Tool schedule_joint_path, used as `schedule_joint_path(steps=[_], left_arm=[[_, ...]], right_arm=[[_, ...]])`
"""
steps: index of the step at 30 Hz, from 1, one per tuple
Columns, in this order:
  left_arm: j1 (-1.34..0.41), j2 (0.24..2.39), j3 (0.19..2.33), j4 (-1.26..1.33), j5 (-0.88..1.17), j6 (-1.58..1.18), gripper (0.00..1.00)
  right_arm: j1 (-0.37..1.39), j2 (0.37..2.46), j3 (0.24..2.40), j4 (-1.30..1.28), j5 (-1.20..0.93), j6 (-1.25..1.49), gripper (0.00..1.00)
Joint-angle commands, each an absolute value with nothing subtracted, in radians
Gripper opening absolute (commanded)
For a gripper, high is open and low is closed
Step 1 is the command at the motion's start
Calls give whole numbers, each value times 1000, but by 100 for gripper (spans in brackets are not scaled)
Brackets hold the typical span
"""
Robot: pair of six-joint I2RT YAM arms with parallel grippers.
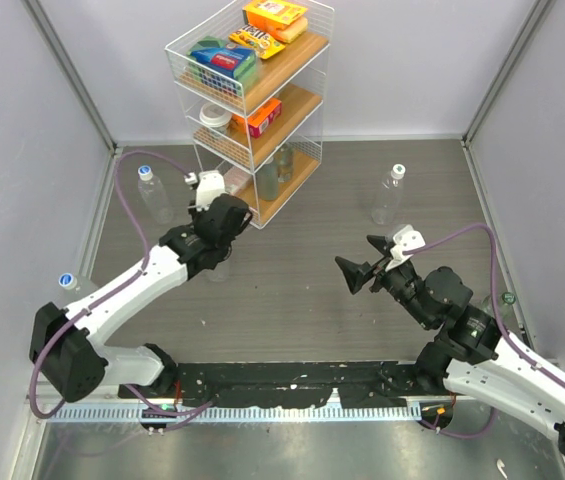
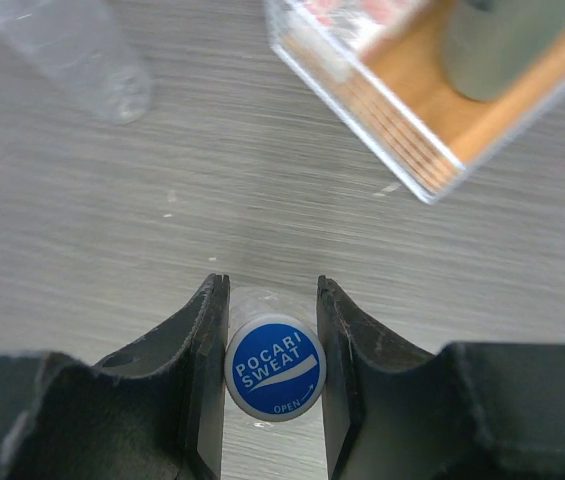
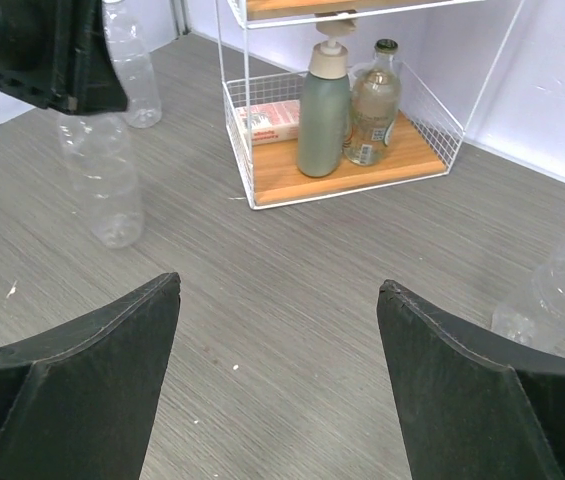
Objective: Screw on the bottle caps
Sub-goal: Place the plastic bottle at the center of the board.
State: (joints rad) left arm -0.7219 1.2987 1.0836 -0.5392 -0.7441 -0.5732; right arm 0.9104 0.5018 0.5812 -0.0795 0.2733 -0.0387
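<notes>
My left gripper (image 2: 272, 285) pinched the blue Pocari Sweat cap (image 2: 274, 368) between its 2 fingers, the cap sitting atop a clear bottle (image 3: 107, 180) near the wire shelf (image 1: 297, 98). My right gripper (image 3: 279, 290) gaped wide — empty, well apart from that bottle.

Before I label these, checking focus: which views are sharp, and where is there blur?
Left wrist: the Pocari Sweat cap is crisp, the wire rack above it blurred. Right wrist: sharp on the pump bottle. Top external: even light, soft shadows.
</notes>
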Motion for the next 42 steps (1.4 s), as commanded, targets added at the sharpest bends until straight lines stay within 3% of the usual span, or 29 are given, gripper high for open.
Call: schedule_joint_path(steps=[1,10,17,21,24,28,42], left_arm=[[-632,1226,1029,-572,-881,-693,0],[-485,1149,963,-568,-910,-752,0],[-430,1147,963,-604,-842,-775,11],[-430,1135,971,-640,-813,-784,44],[-430,1103,963,-644,-807,-782,64],[-430,1039,969,-664,-793,-784,99],[-430,703,1132,-876,-396,-681,100]], right_arm=[[908,502,574,-48,331,-40,84],[908,511,566,-48,328,-34,84],[910,503,568,-52,339,-35,84],[911,521,574,-55,322,-37,83],[910,532,578,-60,328,-38,83],[910,528,578,-61,328,-37,83],[911,525,617,-106,531,150,88]])
